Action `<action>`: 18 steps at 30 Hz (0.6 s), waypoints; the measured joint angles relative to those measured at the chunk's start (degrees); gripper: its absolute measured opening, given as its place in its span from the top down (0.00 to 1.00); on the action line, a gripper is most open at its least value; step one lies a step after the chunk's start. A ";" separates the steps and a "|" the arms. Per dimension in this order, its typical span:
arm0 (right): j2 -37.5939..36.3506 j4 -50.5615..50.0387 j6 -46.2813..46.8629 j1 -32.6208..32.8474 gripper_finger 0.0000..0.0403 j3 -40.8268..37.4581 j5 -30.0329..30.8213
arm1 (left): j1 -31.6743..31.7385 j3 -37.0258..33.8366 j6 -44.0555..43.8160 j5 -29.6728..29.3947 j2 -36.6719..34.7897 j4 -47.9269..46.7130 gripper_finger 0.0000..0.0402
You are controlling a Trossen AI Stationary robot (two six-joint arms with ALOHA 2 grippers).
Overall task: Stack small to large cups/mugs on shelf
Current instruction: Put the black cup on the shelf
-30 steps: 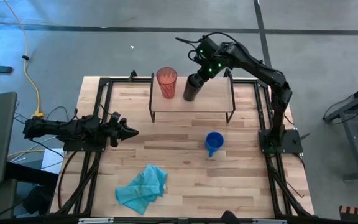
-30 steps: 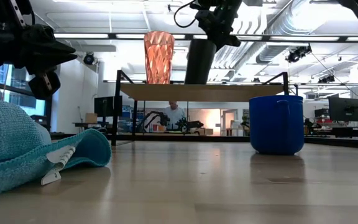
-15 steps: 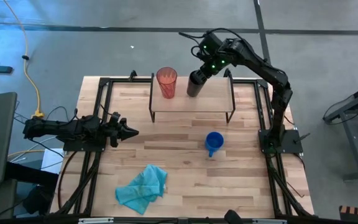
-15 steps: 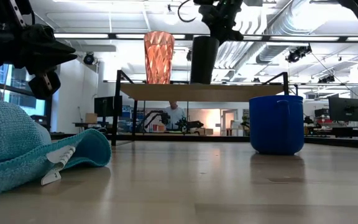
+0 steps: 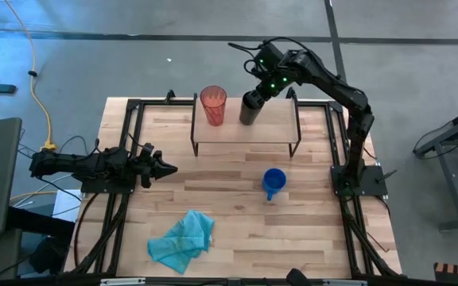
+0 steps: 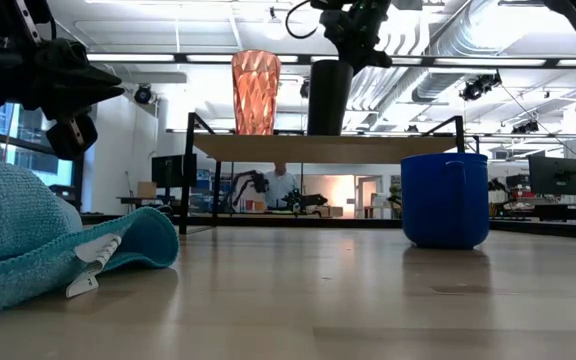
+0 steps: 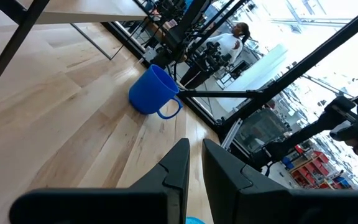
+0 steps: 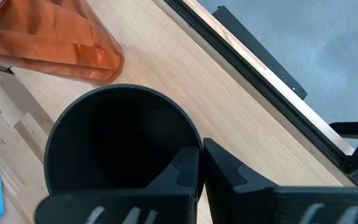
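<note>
The black cup (image 5: 249, 111) stands upright on the shelf (image 5: 245, 133), its base on the light board (image 6: 318, 148), just right of the red-orange tumbler (image 5: 212, 104), which stands there too. My right gripper (image 5: 257, 94) is over the black cup's mouth and shut on it. The blue mug (image 5: 273, 182) rests on the tabletop in front of the shelf, handle toward the near edge. My left gripper (image 5: 168, 168) hovers shut over the table's left part, pointing right, touching nothing. My right gripper holds the black cup by its rim (image 8: 197, 139), on the side away from the tumbler (image 8: 48, 43). One finger (image 8: 187, 169) is inside the cup and one outside, pinching the wall. The fingers come from above, slanting in from the far right. The cup stands upright with its base on the shelf board.
A crumpled teal cloth (image 5: 183, 240) lies near the table's near edge, left of centre. Black frame rails run along the table's left and right sides. Bare board lies right of the black cup on the shelf. A person stands in the room beyond the table.
My right gripper has moved a little toward the far edge and turned the black cup from a tilt, top leaning right, to upright on the shelf board. It has kept its hold. Over the last half second nothing has visibly moved.
</note>
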 joint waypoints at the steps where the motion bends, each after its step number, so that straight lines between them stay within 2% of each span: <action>1: 0.00 0.00 0.00 0.00 1.00 0.00 0.00 | -0.02 0.00 0.00 0.01 0.00 0.00 0.92; 18: 1.80 0.14 0.07 0.07 1.00 0.00 -0.95 | -0.01 0.00 0.00 0.02 0.00 0.00 0.92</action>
